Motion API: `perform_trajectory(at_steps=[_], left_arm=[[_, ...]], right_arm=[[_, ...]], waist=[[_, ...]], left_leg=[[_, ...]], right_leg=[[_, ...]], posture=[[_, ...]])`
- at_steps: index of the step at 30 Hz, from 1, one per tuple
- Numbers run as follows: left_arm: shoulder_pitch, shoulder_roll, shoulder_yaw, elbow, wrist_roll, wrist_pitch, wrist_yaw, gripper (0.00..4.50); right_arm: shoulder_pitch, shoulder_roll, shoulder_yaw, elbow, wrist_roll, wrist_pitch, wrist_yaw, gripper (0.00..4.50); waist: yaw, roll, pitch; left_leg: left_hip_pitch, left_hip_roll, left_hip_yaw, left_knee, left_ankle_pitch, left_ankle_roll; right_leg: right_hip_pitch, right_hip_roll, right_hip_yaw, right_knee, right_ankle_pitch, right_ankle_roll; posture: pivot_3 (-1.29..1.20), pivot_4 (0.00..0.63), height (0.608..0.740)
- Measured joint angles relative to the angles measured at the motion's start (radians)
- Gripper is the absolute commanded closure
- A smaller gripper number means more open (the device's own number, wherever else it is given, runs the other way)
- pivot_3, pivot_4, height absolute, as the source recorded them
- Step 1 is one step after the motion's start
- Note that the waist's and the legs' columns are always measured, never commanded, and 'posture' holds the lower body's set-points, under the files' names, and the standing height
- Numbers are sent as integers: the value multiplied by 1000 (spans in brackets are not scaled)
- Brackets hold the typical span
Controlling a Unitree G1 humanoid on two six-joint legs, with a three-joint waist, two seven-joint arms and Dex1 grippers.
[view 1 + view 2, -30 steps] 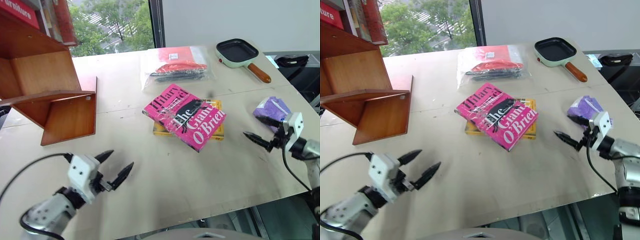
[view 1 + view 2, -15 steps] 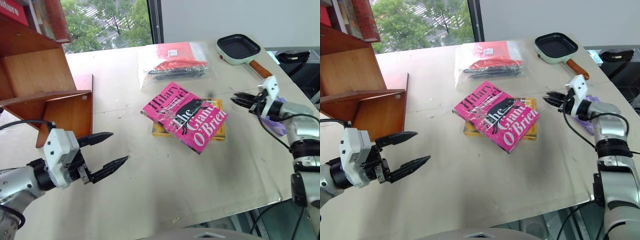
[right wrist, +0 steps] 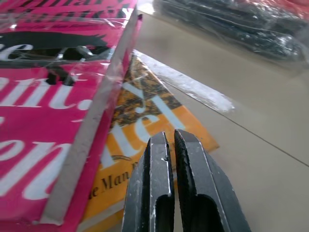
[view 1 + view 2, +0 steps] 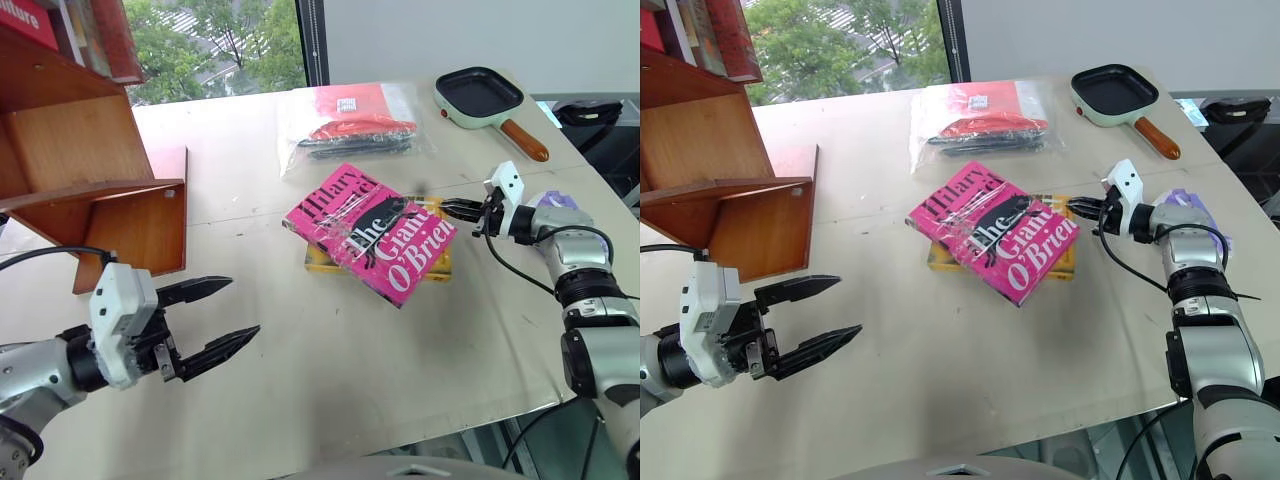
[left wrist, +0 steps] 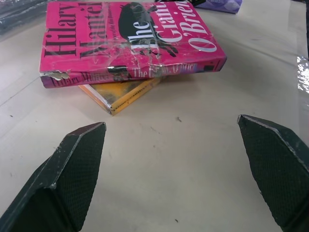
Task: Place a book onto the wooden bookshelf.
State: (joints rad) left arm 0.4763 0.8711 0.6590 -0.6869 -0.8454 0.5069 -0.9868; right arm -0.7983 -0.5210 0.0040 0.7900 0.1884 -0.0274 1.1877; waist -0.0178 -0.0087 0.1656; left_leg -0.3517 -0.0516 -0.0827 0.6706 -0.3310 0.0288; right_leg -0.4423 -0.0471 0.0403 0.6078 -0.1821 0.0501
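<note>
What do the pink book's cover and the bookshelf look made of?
The pink book: paperback card cover under a clear glossy film, judging by wrinkled, shiny highlights across the lettering; its spine edge looks scuffed in the left wrist view. The bookshelf: reddish-brown wood or wood-look board with a smooth, slightly satin finish; solid wood or veneer can't be told.

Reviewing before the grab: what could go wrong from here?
1. The right gripper is shut, tips at the pink book's edge above the yellow book; a push could slide both books.
2. The pink book overhangs the yellow book, so a lift may drag it along.
3. The left gripper is open, well short of the pink book, and the wooden bookshelf stands close by.
</note>
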Motion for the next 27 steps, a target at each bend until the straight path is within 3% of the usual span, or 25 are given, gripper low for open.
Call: perform_trajectory(at_steps=[11,20,23,27], left_arm=[[17,-3,1,-9,15,7,-1,0],[17,-22,0,-9,37,7,2,0],[3,-84,-2,-8,-19,35,61,0],[-18,-164,-80,25,-161,190,256,0]], right_arm=[[154,28,60,-326,29,149,51,4440],[170,59,77,-400,44,188,35,4440],[173,50,74,-397,45,177,26,4440],[211,-21,36,-414,66,176,29,4440]], waist=[[1,0,0],[1,0,0],[2,-1,-1],[7,-1,-1]], left_leg=[[0,0,0,0,0,0],[0,0,0,0,1,-1],[0,0,0,1,1,-1],[0,-1,-1,2,1,-1]], right_leg=[[0,0,0,1,0,0],[0,0,0,1,1,-1],[0,0,0,1,1,-1],[0,-1,-1,1,1,-1]], posture=[[0,150,740],[0,150,740],[0,150,740],[0,150,740]])
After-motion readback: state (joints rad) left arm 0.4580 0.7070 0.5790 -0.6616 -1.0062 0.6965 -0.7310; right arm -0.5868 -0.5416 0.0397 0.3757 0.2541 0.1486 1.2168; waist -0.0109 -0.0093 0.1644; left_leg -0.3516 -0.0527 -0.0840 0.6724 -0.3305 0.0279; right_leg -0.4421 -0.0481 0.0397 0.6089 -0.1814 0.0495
